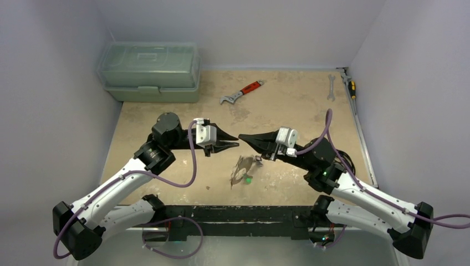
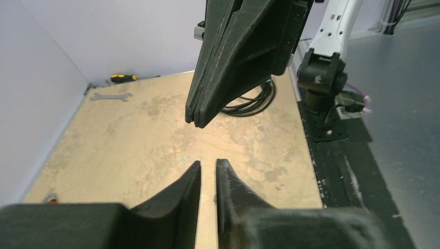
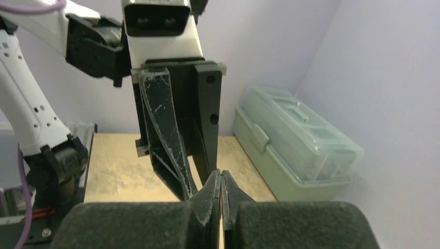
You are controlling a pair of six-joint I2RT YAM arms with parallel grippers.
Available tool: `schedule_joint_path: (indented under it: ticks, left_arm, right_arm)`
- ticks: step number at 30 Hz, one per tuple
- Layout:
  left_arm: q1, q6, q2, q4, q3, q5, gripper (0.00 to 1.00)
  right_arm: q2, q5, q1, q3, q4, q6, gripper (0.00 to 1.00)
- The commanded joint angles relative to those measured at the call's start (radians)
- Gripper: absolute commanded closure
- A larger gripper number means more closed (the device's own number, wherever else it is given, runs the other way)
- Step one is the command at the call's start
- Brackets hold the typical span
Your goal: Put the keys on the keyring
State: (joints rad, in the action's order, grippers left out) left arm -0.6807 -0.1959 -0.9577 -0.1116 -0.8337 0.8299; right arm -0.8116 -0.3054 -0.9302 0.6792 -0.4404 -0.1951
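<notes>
The keyring [image 1: 242, 168], a thin silvery loop, is in the air above the tan table just in front of both grippers. Small keys [image 1: 256, 161] are bunched on it, one with a green tag [image 1: 248, 180]. Neither wrist view shows them. My left gripper [image 1: 237, 145] [image 2: 207, 163] hovers above the table with a narrow gap between its fingers and nothing in the gap. My right gripper [image 1: 241, 137] [image 3: 220, 174] points at it tip to tip, almost touching. Its fingers are pressed together with nothing visible between them. In the left wrist view it is the black wedge above.
A pale green toolbox [image 1: 149, 71] [image 3: 296, 145] stands at the back left. A red-handled wrench [image 1: 242, 92] lies at the back centre. A spanner [image 1: 331, 87] [image 2: 110, 96] and a screwdriver [image 1: 350, 86] [image 2: 122, 78] lie by the right wall. Dark cable [image 2: 249, 104] coils near the right arm's base.
</notes>
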Motion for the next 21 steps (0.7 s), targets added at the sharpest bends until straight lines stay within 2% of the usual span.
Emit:
schedule_joint_path:
  ticks: [1,2,4,6,8,10,14,16,19,21]
  left_arm:
    - [0.004,0.018,-0.001,-0.033,-0.008,0.021,0.75]
    - [0.004,0.018,0.002,-0.033,-0.008,0.021,0.73]
    - [0.004,0.007,0.009,-0.027,-0.008,0.01,0.88]
    - [0.004,-0.002,0.015,-0.015,-0.008,-0.039,0.93]
    - [0.004,-0.023,0.019,0.005,-0.012,-0.113,0.87]
    - [0.004,-0.036,0.028,0.007,-0.008,-0.206,0.86]
    - [0.004,-0.041,0.046,-0.014,0.009,-0.452,0.77]
    - [0.004,-0.046,0.042,-0.014,0.011,-0.558,0.71]
    - [0.006,-0.029,0.023,-0.012,0.01,-0.714,0.59]
    - [0.006,0.015,-0.002,-0.003,0.0,-0.84,0.51]
  right_arm:
    - [0.005,-0.006,-0.004,-0.011,-0.131,0.049,1.0]
    - [0.003,-0.009,-0.004,-0.011,-0.129,0.049,1.0]
    - [0.004,-0.008,-0.004,-0.015,-0.127,0.052,1.0]
    - [0.01,0.024,-0.004,-0.016,-0.106,0.052,1.0]
    - [0.023,0.086,-0.004,-0.024,-0.076,0.054,1.0]
    - [0.02,0.163,-0.004,-0.022,-0.027,0.072,1.0]
    - [-0.05,0.298,-0.004,0.01,0.149,0.155,0.98]
    - [-0.093,0.345,-0.004,0.028,0.226,0.204,0.88]
    - [-0.161,0.349,-0.004,0.047,0.295,0.281,0.64]
    - [-0.209,0.35,-0.004,0.069,0.331,0.324,0.53]
